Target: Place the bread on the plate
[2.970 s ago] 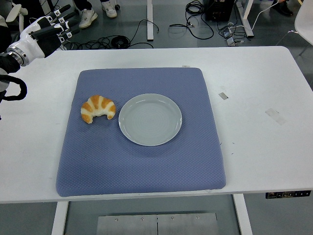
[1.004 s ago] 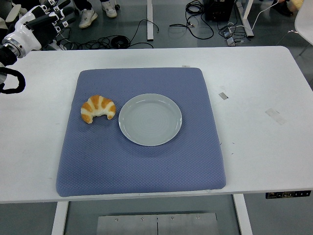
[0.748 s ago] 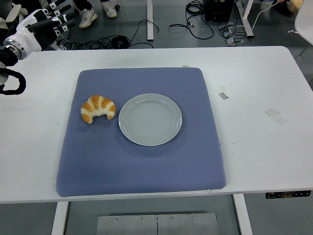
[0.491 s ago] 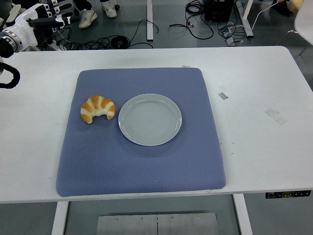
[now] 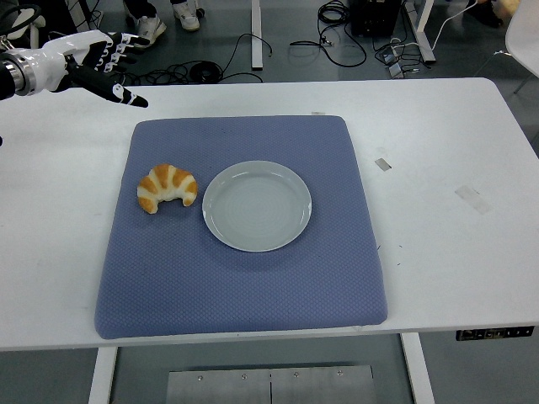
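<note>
One croissant-shaped bread (image 5: 167, 187) lies on a blue-grey mat (image 5: 242, 286), toward the mat's left side, its curved back up toward the far edge and its two tips pointing to the near edge. Just beside it on the right, with a thin strip of mat showing between them, sits a round pale grey plate (image 5: 257, 205) with nothing on it, roughly at the mat's middle. The mat covers the central part of the white table (image 5: 455, 261) and reaches nearly to the table's near edge.

Over the table's far left corner hangs the left hand (image 5: 94, 64), white at the back with black fingers (image 5: 126, 95). Its fingers are spread and stretched out, pointing toward the mat's far left corner, and they grasp nothing. It is well apart from the bread. No right arm shows.

Two small pieces of pale tape (image 5: 383, 164) lie on the bare table right of the mat, one near the mat's right edge and the other closer to the table's right edge. A small dark control panel (image 5: 494, 333) is fixed under the near edge by the near right corner; its markings are too small to read. No brand or legible writing shows anywhere on the things.

Beyond the far edge the floor carries black cables (image 5: 253, 42), and shoes (image 5: 154, 28) of a person show at the top.
</note>
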Motion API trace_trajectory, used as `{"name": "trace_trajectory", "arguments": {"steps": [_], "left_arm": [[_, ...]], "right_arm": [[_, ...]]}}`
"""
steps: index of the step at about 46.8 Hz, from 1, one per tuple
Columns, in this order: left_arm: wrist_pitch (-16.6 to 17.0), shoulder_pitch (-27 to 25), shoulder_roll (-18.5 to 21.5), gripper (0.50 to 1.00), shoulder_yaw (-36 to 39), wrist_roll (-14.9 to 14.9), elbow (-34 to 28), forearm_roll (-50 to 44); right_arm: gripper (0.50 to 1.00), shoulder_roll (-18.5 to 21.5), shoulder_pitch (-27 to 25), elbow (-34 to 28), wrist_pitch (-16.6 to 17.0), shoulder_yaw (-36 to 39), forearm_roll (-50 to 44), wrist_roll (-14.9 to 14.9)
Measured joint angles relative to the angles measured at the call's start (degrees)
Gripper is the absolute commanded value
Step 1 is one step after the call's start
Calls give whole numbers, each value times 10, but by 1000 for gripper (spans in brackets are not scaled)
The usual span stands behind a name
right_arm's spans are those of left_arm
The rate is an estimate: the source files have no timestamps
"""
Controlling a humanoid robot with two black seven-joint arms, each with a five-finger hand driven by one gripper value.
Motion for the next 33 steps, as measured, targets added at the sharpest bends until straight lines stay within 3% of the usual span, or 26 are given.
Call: {"name": "trace_trajectory", "arguments": {"steps": [10, 21, 33], "left_arm": [[-4, -10, 16, 974, 71, 8, -63, 13], [-5, -11, 26, 974, 91, 19, -117, 42], [-5, -11, 29, 972, 138, 25, -128, 64]], "right_arm": [[1000, 0, 0, 0, 0, 0, 0, 0], [1000, 0, 0, 0, 0, 0, 0, 0], [1000, 0, 0, 0, 0, 0, 0, 0]]}}
